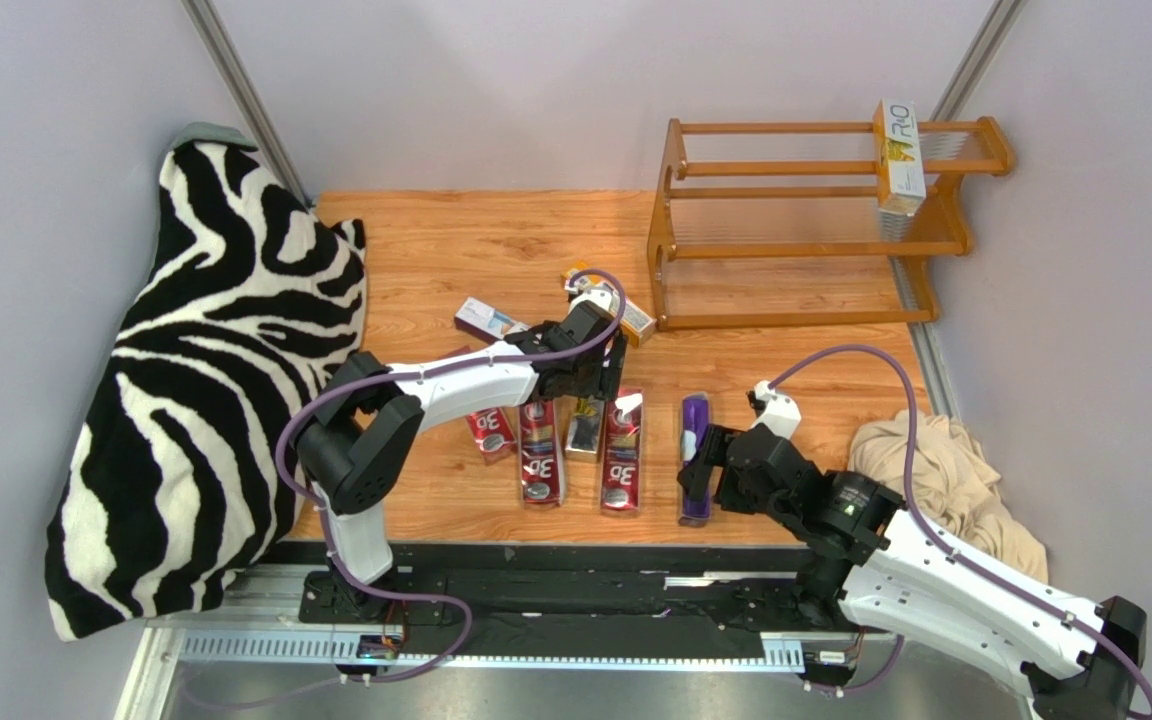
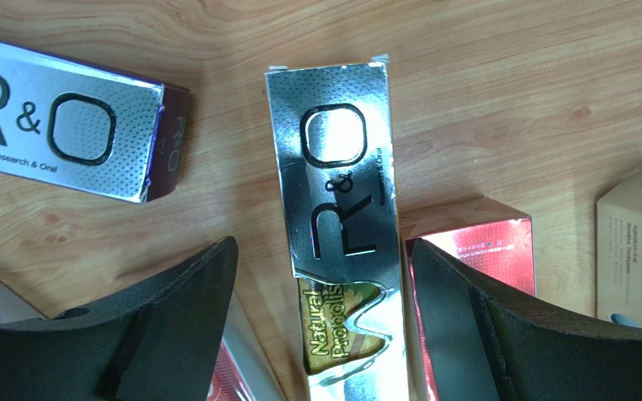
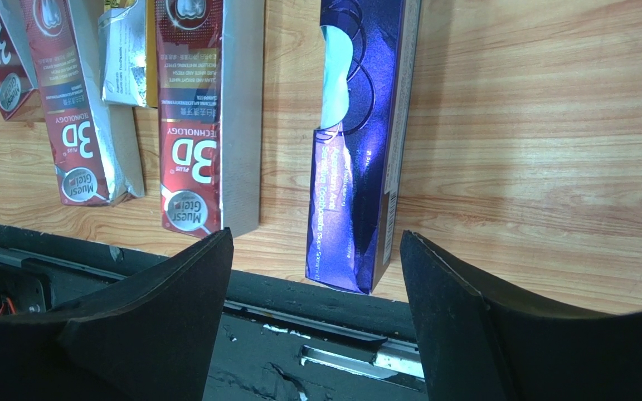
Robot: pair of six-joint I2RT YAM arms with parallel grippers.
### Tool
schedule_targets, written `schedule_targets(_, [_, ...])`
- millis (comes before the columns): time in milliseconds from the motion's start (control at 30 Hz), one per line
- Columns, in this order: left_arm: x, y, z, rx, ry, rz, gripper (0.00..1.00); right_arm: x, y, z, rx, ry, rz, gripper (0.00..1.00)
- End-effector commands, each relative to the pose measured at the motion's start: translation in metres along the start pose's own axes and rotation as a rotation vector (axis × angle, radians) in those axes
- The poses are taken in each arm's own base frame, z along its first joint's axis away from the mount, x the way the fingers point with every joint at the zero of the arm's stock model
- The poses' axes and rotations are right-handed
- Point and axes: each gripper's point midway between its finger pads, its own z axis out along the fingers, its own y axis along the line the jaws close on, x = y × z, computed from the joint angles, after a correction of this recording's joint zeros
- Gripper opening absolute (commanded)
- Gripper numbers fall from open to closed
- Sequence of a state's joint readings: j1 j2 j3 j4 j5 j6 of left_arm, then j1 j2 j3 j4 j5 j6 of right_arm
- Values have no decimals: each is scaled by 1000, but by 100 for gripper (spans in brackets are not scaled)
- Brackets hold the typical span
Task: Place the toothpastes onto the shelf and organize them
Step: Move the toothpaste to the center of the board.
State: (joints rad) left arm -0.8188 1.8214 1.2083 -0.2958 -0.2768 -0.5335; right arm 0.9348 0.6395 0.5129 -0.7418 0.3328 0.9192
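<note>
The wooden shelf stands at the far right with a white yellow-green carton lying across its top tier. My left gripper is open, its jaws astride a silver-and-gold "Natural Propolis" carton lying flat; it also shows in the left wrist view. Three red cartons lie beside it. My right gripper is open and empty above the near end of a purple carton; its jaws stand either side of that end. Another purple-sided carton and an orange-yellow one lie further back.
A zebra-print cushion covers the table's left side. A beige cloth lies at the right edge. The black rail runs along the table's near edge under the right gripper. Walls close in the back and the right.
</note>
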Motion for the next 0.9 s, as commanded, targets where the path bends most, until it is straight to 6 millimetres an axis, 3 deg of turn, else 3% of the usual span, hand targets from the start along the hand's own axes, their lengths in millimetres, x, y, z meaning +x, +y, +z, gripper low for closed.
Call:
schedule_targets(0, [-8, 1, -6, -1, -25, 25, 85, -7, 13, 0, -54, -27, 4, 78])
schedule_targets(200, [-8, -3, 13, -30, 14, 29, 84, -5, 12, 0, -54, -19, 2, 78])
schedule_targets(500, [-19, 14, 33, -2, 36, -59, 85, 2, 9, 2, -59, -4, -1, 77])
schedule_targets(700, [-31, 2, 21, 96, -33, -63, 87, 4, 9, 5, -59, 0, 2, 77])
schedule_targets(867, [-43, -23, 4, 230, -49, -41, 89, 7, 7, 7, -55, 7, 3, 76])
